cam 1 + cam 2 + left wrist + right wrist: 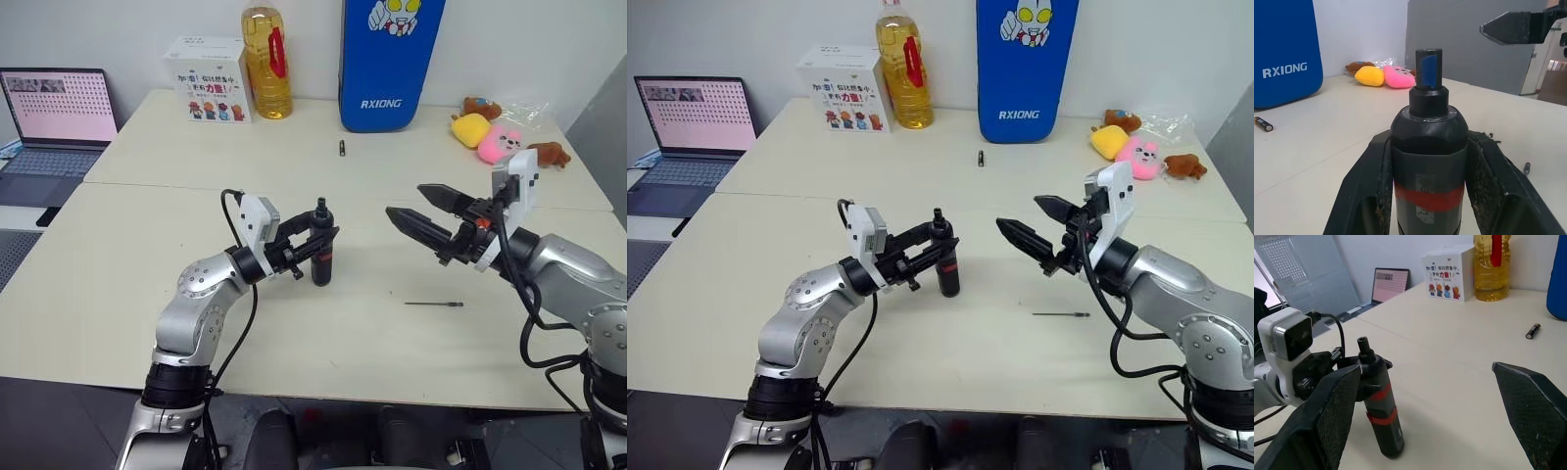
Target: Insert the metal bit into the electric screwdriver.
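The electric screwdriver (322, 273), black with a red band, stands upright on the table's middle with its narrow tip up. My left gripper (328, 242) is shut on its upper body from the left; in the left wrist view the two fingers (1364, 196) press on either side of the barrel (1428, 161). The metal bit (434, 305), a thin dark rod, lies flat on the table to the right of the screwdriver. My right gripper (404, 200) hangs open above the table, right of the screwdriver and above the bit, pointing toward the screwdriver (1380, 406) with nothing between its fingers.
A small battery (342, 148) lies on the far half of the table. Along the back stand a white box (207, 80), an oil bottle (266, 61) and a blue case (384, 59). Plush toys (500, 132) sit back right, a laptop (54, 117) far left.
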